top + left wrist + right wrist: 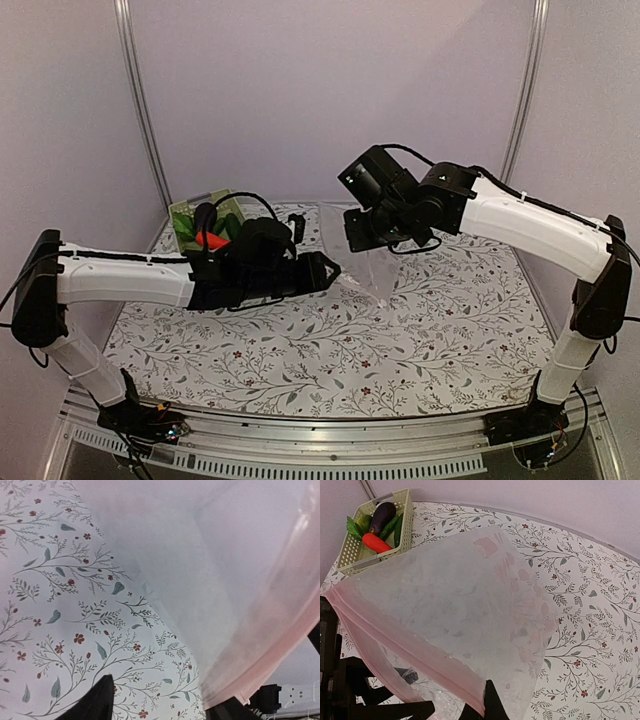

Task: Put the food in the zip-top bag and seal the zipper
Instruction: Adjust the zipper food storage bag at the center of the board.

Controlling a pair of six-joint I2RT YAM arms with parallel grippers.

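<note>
The clear zip-top bag [372, 268] hangs lifted between my two grippers; it fills the right wrist view [460, 595] and the left wrist view [225, 555]. Its pink zipper [410, 650] runs diagonally, with the mouth's two lips apart. My right gripper [480, 711] is shut on one end of the zipper. My left gripper [160, 707] has its fingers apart, and the zipper's other end [280, 620] lies against its right finger. The food sits in the basket: purple eggplant [382, 517], red-orange carrot [376, 543], green cucumber [390, 527].
The pale green slotted basket [350, 560] stands at the table's far left corner [190, 212], behind the left arm. The floral tablecloth [330, 350] covers the table. Pale lavender walls close the back and sides.
</note>
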